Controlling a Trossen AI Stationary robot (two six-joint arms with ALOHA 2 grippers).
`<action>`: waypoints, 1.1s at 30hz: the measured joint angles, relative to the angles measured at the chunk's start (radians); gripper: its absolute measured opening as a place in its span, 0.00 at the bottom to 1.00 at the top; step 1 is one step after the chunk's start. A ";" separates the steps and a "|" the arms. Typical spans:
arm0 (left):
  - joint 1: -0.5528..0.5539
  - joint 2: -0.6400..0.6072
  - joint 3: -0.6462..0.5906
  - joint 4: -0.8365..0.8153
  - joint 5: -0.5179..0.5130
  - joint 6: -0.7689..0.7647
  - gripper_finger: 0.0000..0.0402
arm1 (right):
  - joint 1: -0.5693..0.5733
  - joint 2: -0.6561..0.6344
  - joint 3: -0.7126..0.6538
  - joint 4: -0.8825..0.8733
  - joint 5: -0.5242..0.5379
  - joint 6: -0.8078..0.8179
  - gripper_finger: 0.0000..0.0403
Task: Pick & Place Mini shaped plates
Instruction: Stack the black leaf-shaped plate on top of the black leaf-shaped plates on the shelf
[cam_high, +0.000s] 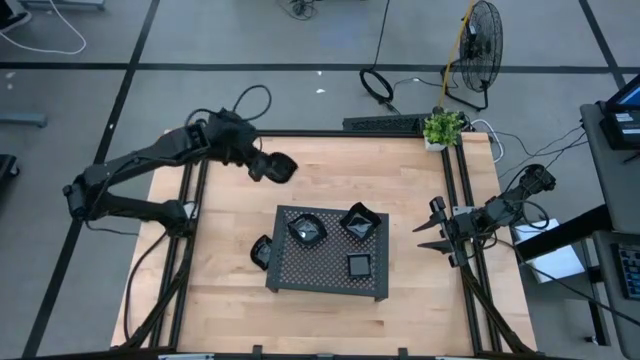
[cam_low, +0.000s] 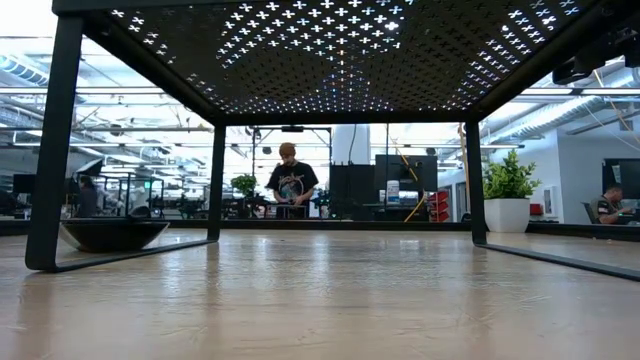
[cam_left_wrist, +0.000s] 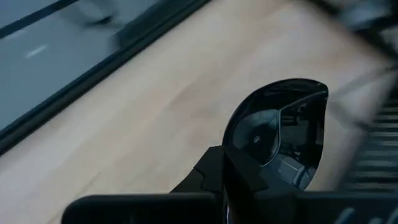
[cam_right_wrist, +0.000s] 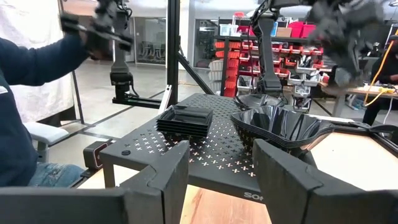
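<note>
My left gripper (cam_high: 270, 166) hangs over the table's far left part, shut on one glossy black mini plate (cam_high: 286, 168), also seen as the plate (cam_left_wrist: 280, 130). It is above and beyond the dark perforated tray (cam_high: 330, 285). On the tray stand stacks of mini plates: angular ones (cam_high: 307, 230), (cam_high: 360, 222) and square ones (cam_high: 358, 265). One more plate (cam_high: 262, 252) rests on the table against the tray's left side; it shows as a dish (cam_low: 110, 235) in the low view. My right gripper (cam_high: 432, 230) waits open at the table's right edge, its fingers (cam_right_wrist: 168, 177) empty. My left gripper has the plate by the rim nearest to it (cam_left_wrist: 239, 158), between its two fingers. The fingers slant down from the table's far left. The plate sticks out ahead of the fingers, hollow side showing, lifted clear of the table.
A potted plant (cam_high: 443, 128) stands at the table's far right corner. A person's blue sleeve (cam_right_wrist: 25, 62) shows beyond the table in the right wrist view, and another person (cam_low: 290, 180) stands far back in the room. Bare wood (cam_high: 230, 300) lies left of the tray.
</note>
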 joint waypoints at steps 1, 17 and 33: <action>-0.021 0.002 0.016 0.030 0.040 0.002 0.01 | 0.000 0.000 0.000 0.000 0.000 0.000 0.41; -0.376 0.323 0.379 -0.110 0.105 0.233 0.00 | 0.000 0.000 0.000 0.000 0.000 0.000 0.41; -0.442 0.397 0.419 -0.173 0.012 0.199 0.01 | 0.000 0.000 0.000 0.000 0.000 0.000 0.41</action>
